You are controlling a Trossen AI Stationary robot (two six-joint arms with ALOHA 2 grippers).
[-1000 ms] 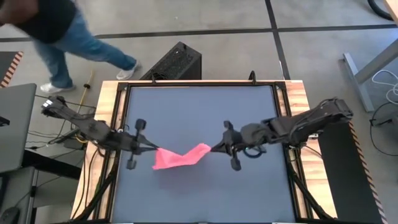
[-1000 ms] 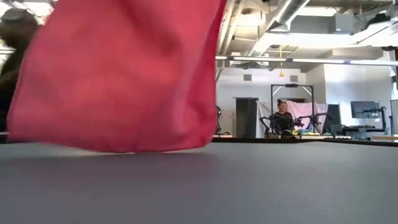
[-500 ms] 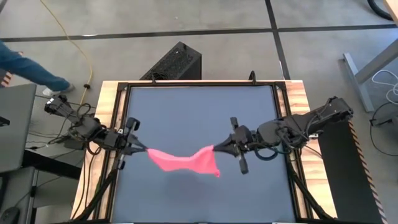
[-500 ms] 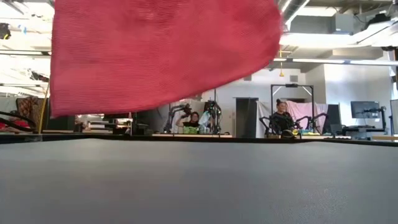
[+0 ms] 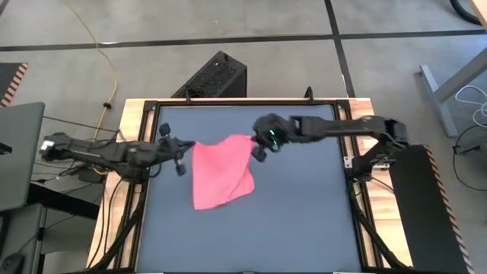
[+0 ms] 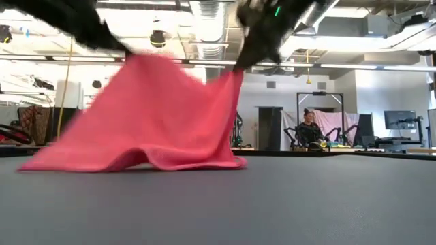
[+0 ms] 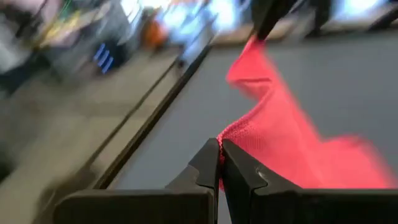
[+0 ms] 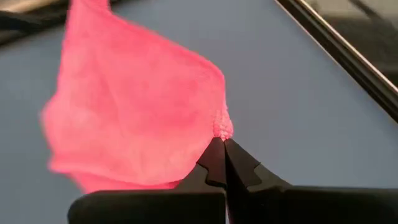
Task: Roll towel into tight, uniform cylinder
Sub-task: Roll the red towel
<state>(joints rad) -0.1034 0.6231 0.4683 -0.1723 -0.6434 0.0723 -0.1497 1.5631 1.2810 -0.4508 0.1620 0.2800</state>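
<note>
Both tools are pinching the towel [image 5: 221, 172] by its top corners, left tool [image 5: 187, 144] and right tool [image 5: 256, 141]. Its lower edge drapes onto the counter [image 5: 304, 221] mid-frame.

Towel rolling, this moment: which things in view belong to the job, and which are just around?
Job:
towel, far corners lifted, near edge on the table
left gripper, shut on one corner
right gripper, shut on the other

Around:
black box on the floor
yellow cable

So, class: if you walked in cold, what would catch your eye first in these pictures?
The bright pink towel, stretched between two dark arms over the grey table. The left tool and the right tool each pinch an upper corner, while the towel's lower edge drapes onto the tabletop. Beyond the table, a seated person shows in the room.
</note>
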